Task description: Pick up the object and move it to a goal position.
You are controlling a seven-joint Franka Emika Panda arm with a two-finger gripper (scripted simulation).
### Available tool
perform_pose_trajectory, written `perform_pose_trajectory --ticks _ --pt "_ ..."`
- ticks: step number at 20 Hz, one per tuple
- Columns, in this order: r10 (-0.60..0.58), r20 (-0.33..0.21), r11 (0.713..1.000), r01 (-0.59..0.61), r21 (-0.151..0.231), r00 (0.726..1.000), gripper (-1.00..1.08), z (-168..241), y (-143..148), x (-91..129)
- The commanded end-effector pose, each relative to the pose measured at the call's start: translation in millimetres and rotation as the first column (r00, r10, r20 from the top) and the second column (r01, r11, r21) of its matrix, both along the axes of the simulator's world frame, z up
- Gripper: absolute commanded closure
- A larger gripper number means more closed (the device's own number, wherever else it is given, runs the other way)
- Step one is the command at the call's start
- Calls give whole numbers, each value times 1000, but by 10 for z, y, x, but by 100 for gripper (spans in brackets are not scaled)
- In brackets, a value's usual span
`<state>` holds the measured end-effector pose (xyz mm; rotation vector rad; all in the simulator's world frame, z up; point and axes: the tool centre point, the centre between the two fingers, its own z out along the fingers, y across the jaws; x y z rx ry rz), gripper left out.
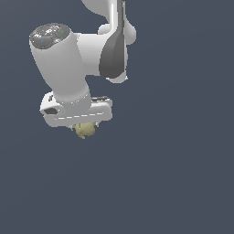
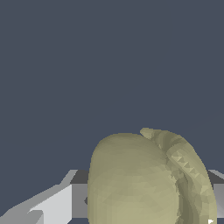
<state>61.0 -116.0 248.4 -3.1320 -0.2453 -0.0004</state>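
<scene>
The object [image 1: 85, 130] is a small pale olive-yellow bumpy lump that sits right under the white hand of my gripper [image 1: 84, 128] in the exterior view. It hangs against the plain dark background. In the wrist view the object [image 2: 140, 179] fills the space between the grey-white fingers [image 2: 57, 203]. The jaws stand closed against its sides. In the exterior view the hand and the lump hide most of the fingers.
The white arm [image 1: 68, 64] with its dark grey joint cover [image 1: 112, 55] reaches down from the upper part of the exterior view. A uniform dark blue-grey surface [image 1: 173, 173] lies all around.
</scene>
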Motion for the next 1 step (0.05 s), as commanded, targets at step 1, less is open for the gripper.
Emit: perform_pose_trajectory --ticks 1 --pt "0 0 1000 0 0 1000 108 11 -9 10"
